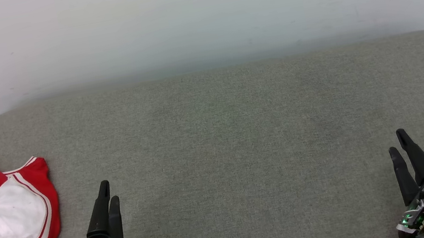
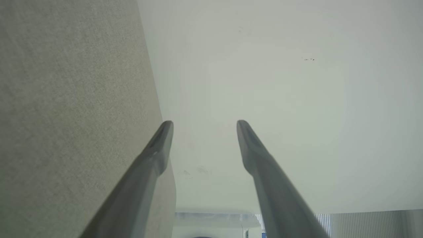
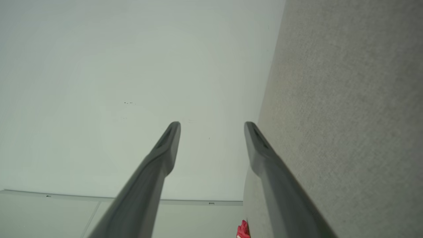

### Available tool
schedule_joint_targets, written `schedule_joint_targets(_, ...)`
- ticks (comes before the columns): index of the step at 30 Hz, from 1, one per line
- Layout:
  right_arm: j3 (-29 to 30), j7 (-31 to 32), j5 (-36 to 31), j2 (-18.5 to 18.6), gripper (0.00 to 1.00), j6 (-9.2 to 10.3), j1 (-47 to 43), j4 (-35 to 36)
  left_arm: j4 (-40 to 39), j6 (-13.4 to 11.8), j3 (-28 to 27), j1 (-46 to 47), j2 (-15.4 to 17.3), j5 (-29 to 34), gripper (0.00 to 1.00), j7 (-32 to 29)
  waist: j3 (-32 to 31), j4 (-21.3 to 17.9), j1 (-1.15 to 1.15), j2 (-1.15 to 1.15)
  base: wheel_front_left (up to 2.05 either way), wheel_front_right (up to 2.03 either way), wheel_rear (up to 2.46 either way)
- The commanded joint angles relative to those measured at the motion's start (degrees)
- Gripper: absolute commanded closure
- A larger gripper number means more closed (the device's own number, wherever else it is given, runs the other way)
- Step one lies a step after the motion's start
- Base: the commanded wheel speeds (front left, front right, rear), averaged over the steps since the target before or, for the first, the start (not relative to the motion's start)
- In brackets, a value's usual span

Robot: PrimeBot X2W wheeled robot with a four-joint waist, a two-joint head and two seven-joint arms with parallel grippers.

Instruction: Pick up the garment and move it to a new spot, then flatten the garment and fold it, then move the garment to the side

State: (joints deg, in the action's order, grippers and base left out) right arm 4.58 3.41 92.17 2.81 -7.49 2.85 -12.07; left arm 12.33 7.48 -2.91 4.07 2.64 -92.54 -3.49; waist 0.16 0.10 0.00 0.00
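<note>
At the grey cushion's (image 1: 243,152) left edge lies the crumpled red jersey (image 1: 4,214); left gripper (image 1: 109,191) and right gripper (image 1: 395,140) gape wide, empty.

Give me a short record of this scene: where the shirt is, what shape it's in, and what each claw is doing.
shirt: red and white, crumpled in a heap, not folded
shirt place: near left edge of the grey cushion, to the left of the left claw
left claw: open, holding nothing, fingers apart from the shirt
right claw: open, holding nothing, at the cushion's right side, far from the shirt
behind: pale wall
</note>
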Motion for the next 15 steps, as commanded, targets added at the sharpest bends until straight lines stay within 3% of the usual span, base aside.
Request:
schedule_joint_targets(1,-0.5,-0.82,-0.5,0.11,0.0,0.0,0.24,2.15,-2.24,0.0,0.71,0.61,0.14,-0.43,0.0,0.77,-0.02,0.03,0.0,0.0,0.0,0.0,0.0)
schedule_joint_targets(15,-2.33,-4.07,-4.49,0.68,0.0,0.0,-1.38,6.4,-7.44,0.0,3.8,-0.53,0.31,1.5,0.0,3.87,-0.22,0.33,0.0,0.0,0.0,0.0,0.0)
